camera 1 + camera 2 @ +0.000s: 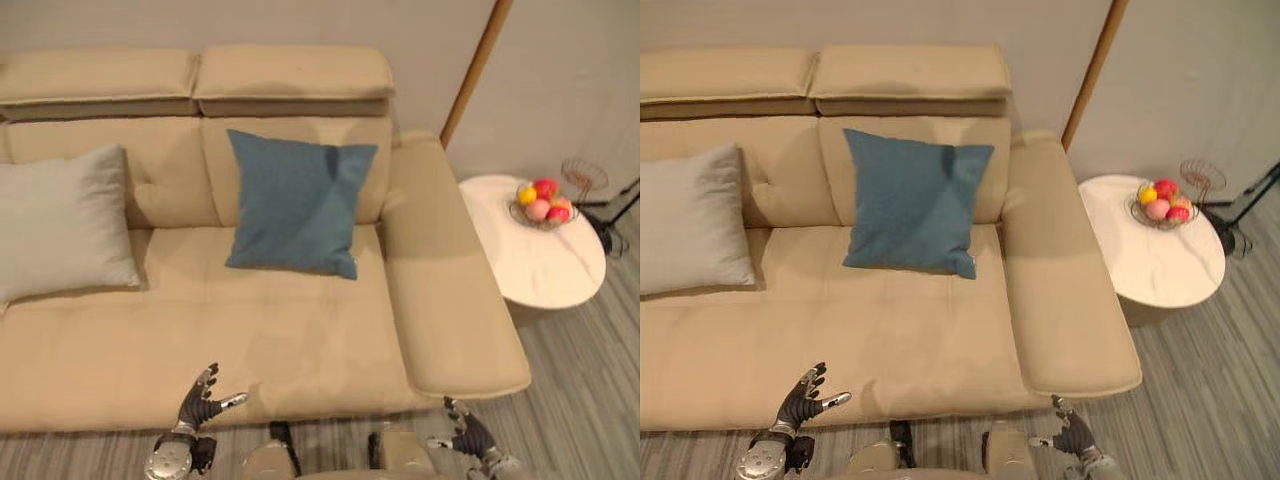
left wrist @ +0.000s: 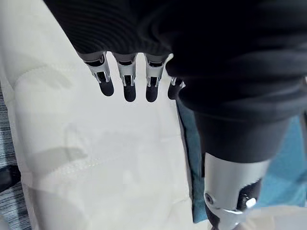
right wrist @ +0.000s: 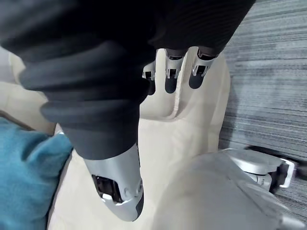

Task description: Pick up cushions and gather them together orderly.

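A blue cushion (image 1: 297,201) leans upright against the backrest of the beige sofa (image 1: 300,330), right of its middle. A grey cushion (image 1: 62,222) leans at the sofa's left end, well apart from the blue one. My left hand (image 1: 201,400) hovers open at the seat's front edge, its straight fingers (image 2: 125,81) holding nothing. My right hand (image 1: 466,430) is low by the sofa's right armrest corner, fingers (image 3: 171,74) relaxed and empty. Both hands are far from either cushion.
A round white side table (image 1: 545,270) stands right of the sofa, with a wire bowl of fruit (image 1: 542,203) on it. A dark stand's legs (image 1: 612,215) lie beyond the table. Grey striped floor (image 1: 585,400) runs in front and to the right.
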Motion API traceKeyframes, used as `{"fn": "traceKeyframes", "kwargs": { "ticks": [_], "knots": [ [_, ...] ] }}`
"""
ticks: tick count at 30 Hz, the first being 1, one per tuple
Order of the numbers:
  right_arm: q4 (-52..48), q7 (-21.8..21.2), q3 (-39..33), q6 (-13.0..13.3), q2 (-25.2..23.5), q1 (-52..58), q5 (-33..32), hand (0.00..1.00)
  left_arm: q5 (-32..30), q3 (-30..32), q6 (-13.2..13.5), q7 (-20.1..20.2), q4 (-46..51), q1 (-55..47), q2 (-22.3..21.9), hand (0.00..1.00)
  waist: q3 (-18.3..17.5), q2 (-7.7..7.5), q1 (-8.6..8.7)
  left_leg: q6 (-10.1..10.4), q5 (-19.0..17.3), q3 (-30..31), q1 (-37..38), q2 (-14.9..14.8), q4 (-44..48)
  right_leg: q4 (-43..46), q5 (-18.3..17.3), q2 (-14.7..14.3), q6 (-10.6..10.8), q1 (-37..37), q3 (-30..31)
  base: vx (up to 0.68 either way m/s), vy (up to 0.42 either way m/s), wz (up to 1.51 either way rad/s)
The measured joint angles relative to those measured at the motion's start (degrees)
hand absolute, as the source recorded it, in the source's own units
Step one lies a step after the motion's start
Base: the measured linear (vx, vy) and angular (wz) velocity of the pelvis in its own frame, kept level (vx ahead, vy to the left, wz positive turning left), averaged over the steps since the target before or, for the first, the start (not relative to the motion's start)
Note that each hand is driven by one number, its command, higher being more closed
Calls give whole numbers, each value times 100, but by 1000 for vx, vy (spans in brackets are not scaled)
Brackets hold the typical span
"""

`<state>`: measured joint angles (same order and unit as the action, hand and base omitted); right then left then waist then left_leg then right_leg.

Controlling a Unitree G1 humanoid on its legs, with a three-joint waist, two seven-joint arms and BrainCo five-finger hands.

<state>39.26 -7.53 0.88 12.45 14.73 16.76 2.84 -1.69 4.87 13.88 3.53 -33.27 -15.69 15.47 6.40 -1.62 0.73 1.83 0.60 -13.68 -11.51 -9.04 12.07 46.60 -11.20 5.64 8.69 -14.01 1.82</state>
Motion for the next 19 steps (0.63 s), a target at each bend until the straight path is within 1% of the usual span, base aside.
{"fn": "traceKeyframes", "kwargs": {
  "ticks": [1, 2, 3, 4, 5, 6, 7, 8, 9, 10, 11, 12, 13, 14, 15, 16, 17, 18, 19],
  "knots": [
    [-26, 13, -2, -1, 2, -53, 0, 0, -1, 27, -10, 0, 106, -81, -11, 0, -62, -118, -66, 62, 56, 43, -261, -2, 200, -93, -150, 70, 52, 306, 42, -287, -213, 6],
    [-92, 68, -39, 0, 15, -85, 0, 0, -2, 31, -29, -1, 137, -58, -62, 0, -57, -134, -160, 98, 135, 51, -481, -51, 346, -623, -581, 32, -36, 455, 42, -265, -207, -1],
    [-149, 111, -74, -2, 32, -99, -5, 0, 0, 27, -38, 0, 155, -29, -112, 0, -49, -125, -180, 131, 210, 46, -605, -90, 382, -881, -741, -2, -168, 492, -27, -393, -264, -19],
    [-244, 163, -161, -1, 123, -225, -60, 0, 2, 7, -42, 2, 238, 12, -274, 0, -19, 19, -256, 245, 483, 88, -910, -266, 278, -1470, -982, -191, -433, 481, -211, -280, -177, -20],
    [-232, 178, -176, -6, 174, -313, -62, 0, 2, -19, -40, 3, 222, 53, -300, 0, 58, 105, -277, 278, 619, 123, -931, -312, 144, -1647, -1045, -274, -545, 530, -249, -399, -212, -8],
    [-184, 227, -213, -43, 278, -432, -61, 0, 1, -50, -78, 4, 165, 143, -369, 0, 237, 314, -215, 313, 739, 250, -888, -409, -100, -1735, -973, -425, -699, 560, -374, -451, -173, 37],
    [-146, 272, -332, -134, 290, -429, -74, 0, 2, -76, -113, 2, 174, 153, -407, 0, 318, 324, -86, 501, 508, 224, -738, -431, -492, -1792, -856, -443, -849, 545, -586, -529, -200, 60],
    [-151, 289, -405, -163, 277, -355, -105, 0, 2, -79, -110, 0, 183, 172, -413, 0, 328, 295, -56, 407, 436, 185, -759, -447, -274, -1838, -783, -392, -958, 546, -675, -423, -140, 55],
    [-152, 295, -462, -163, 257, -338, -119, 0, 1, -78, -111, 0, 182, 176, -412, 0, 333, 274, -49, 317, 376, 177, -796, -449, 22, -1862, -750, -361, -1002, 539, -691, -271, -90, 24],
    [-160, 342, -548, -163, 238, -324, -123, 0, 0, -78, -115, 3, 178, 122, -417, 0, 323, 247, -28, 67, 198, 150, -833, -383, 811, -1980, -648, -287, -1078, 514, -691, -307, -83, 4],
    [-166, 367, -576, -163, 241, -299, -123, 0, 1, -74, -115, 2, 178, 71, -419, 0, 318, 243, -21, -98, -1, 109, -796, -330, 1396, -2142, -494, -254, -1061, 494, -661, -284, -64, -1],
    [-171, 366, -585, -163, 237, -288, -121, 0, 1, -68, -115, 2, 174, 60, -419, 0, 311, 249, -19, -81, -136, 113, -729, -312, 1578, -2224, -413, -251, -1062, 483, -656, -237, 1, -2],
    [-171, 358, -610, -164, 215, -286, -114, 0, 5, -62, -115, 8, 172, 60, -418, 0, 299, 263, -20, -33, -459, 111, -517, -291, 1789, -2392, -249, -256, -1030, 468, -655, -139, 36, 3],
    [-169, 352, -636, -166, 190, -277, -112, 0, 5, -62, -115, 10, 167, 55, -418, 0, 297, 267, -15, 10, -598, 112, -378, -289, 1750, -2479, -170, -266, -996, 453, -657, -131, 78, 7],
    [-162, 351, -717, -168, 132, -260, -111, 0, 9, -54, -115, 12, 152, 47, -421, 0, 284, 273, -13, 146, -771, 114, -127, -262, 1452, -2573, -37, -272, -912, 413, -657, -89, 105, 4],
    [-148, 345, -777, -170, 126, -249, -106, 0, 19, -25, -116, 12, 125, 50, -445, 0, 215, 373, -7, 286, -851, 141, 194, -163, 771, -2683, 74, -294, -823, 364, -656, -88, 120, 2],
    [-123, 348, -808, -171, 126, -266, -107, 0, 43, -9, -120, 9, 92, 56, -456, 0, 193, 384, 5, 336, -883, 142, 338, -128, 413, -2772, 142, -302, -762, 370, -657, -71, 147, 1],
    [-77, 344, -816, -171, 102, -278, -99, 0, 102, 27, -124, 7, 14, 93, -450, 0, 119, 291, 15, 325, -703, 105, 436, 4, 44, -2976, 314, -227, -711, 388, -631, -48, 156, -1],
    [-33, 349, -838, -169, 91, -265, -78, 0, 105, 33, -124, 8, -16, 88, -437, 0, -21, 240, 5, 276, -610, 103, 435, 101, -168, -3267, 500, -184, -654, 423, -626, -34, 126, -1]
  ]
}}
